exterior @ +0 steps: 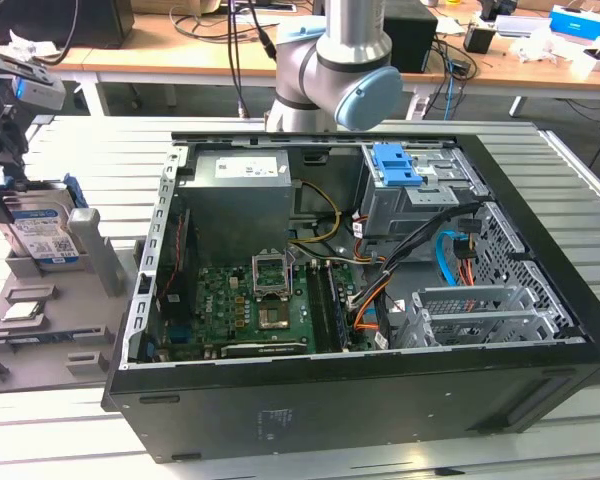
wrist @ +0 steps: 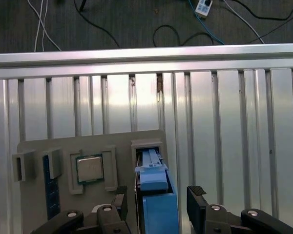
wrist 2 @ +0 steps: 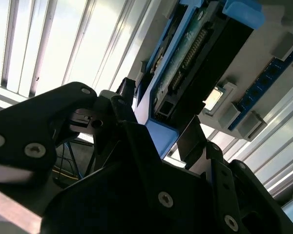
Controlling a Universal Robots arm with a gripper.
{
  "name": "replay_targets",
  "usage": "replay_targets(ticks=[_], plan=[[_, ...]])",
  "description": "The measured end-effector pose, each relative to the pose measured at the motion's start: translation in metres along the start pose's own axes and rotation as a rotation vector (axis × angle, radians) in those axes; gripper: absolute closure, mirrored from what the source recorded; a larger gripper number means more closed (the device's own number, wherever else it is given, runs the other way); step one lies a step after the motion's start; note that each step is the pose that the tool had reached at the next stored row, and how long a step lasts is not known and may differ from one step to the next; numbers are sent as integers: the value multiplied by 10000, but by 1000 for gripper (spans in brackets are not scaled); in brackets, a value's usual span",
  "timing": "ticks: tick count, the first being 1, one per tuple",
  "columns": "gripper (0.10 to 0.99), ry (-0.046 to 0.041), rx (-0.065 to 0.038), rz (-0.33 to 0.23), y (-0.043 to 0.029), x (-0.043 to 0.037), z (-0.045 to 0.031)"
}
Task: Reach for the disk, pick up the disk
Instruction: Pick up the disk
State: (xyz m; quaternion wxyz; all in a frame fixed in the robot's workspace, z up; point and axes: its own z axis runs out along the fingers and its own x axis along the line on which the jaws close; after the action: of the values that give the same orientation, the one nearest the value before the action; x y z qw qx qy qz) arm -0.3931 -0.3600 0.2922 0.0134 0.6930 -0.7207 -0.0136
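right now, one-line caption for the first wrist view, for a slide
Open gripper straddling the disk, which stands on edge in a grey tray.

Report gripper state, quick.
Gripper: open, jaws on either side of the disk, which stands on edge in the grey holder; not clamped on it.

Disk (exterior: 42, 235): silver drive, blue-and-white label, blue side rails.
Pose: upright, standing on edge.
Place: slotted in grey holder (exterior: 98, 255), at the exterior view's left.
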Motion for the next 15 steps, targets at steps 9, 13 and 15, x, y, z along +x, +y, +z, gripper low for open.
replay_targets(ticks=[9,13,15], plan=[[486,3,-2,-113,-3,0,72],[486,4,1,-317,-2,-6,75],[486,13,-2,-506,-2,-8,71]])
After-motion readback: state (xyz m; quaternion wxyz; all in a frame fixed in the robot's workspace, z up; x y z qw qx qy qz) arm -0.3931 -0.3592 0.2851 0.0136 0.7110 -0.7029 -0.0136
